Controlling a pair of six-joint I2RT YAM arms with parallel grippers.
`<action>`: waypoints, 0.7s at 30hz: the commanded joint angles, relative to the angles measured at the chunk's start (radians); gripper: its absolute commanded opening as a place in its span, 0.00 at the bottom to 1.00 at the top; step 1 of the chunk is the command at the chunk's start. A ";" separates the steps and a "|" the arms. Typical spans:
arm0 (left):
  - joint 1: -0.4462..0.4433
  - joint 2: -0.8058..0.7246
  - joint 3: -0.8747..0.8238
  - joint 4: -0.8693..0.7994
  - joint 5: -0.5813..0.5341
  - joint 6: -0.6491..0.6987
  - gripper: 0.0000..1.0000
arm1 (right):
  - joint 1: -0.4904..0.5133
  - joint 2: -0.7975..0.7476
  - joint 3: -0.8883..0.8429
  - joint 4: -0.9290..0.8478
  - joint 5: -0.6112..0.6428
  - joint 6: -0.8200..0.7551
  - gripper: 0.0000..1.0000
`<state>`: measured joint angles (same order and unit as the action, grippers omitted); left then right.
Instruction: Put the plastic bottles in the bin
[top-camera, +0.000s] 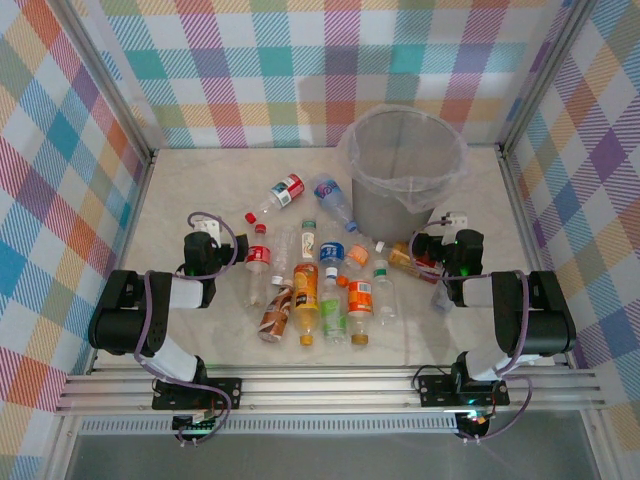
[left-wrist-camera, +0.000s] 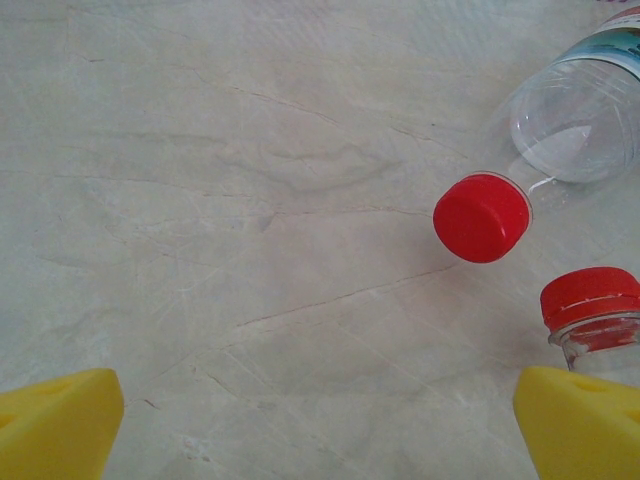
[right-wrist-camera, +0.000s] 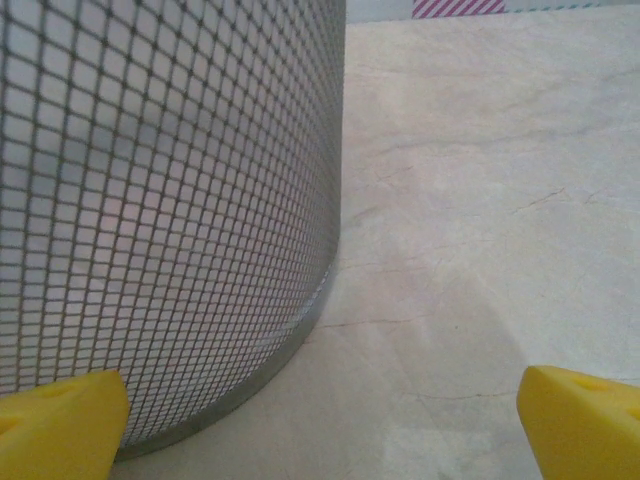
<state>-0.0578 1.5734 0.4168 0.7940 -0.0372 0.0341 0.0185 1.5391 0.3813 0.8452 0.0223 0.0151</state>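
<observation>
Several plastic bottles (top-camera: 320, 280) lie scattered on the table between my two arms. The bin (top-camera: 403, 175), a grey mesh basket lined with a clear bag, stands upright at the back right. My left gripper (top-camera: 205, 228) is open just left of the pile. In the left wrist view, the left gripper (left-wrist-camera: 320, 440) holds nothing, and a clear bottle's red cap (left-wrist-camera: 482, 217) and a second red cap (left-wrist-camera: 590, 297) lie ahead to the right. My right gripper (top-camera: 455, 225) is open beside the bin's base. In its wrist view the right gripper (right-wrist-camera: 320, 440) faces the bin's mesh wall (right-wrist-camera: 160, 200), empty.
Checked walls enclose the table on three sides. Bare marbled tabletop (top-camera: 190, 185) lies at the back left and to the right of the bin (right-wrist-camera: 480, 200). One bottle (top-camera: 408, 258) lies close to my right wrist.
</observation>
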 joint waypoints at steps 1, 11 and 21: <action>-0.011 -0.031 -0.042 0.077 -0.003 0.017 1.00 | -0.006 -0.025 -0.045 0.108 0.025 0.014 1.00; -0.052 -0.215 0.004 -0.166 -0.066 0.029 1.00 | -0.006 -0.261 -0.029 -0.161 0.080 0.081 1.00; -0.219 -0.404 0.248 -0.693 -0.058 -0.110 1.00 | -0.007 -0.509 0.155 -0.864 0.247 0.358 1.00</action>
<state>-0.2276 1.1976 0.6003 0.3069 -0.1196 -0.0216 0.0185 1.0691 0.4873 0.2375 0.1913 0.2478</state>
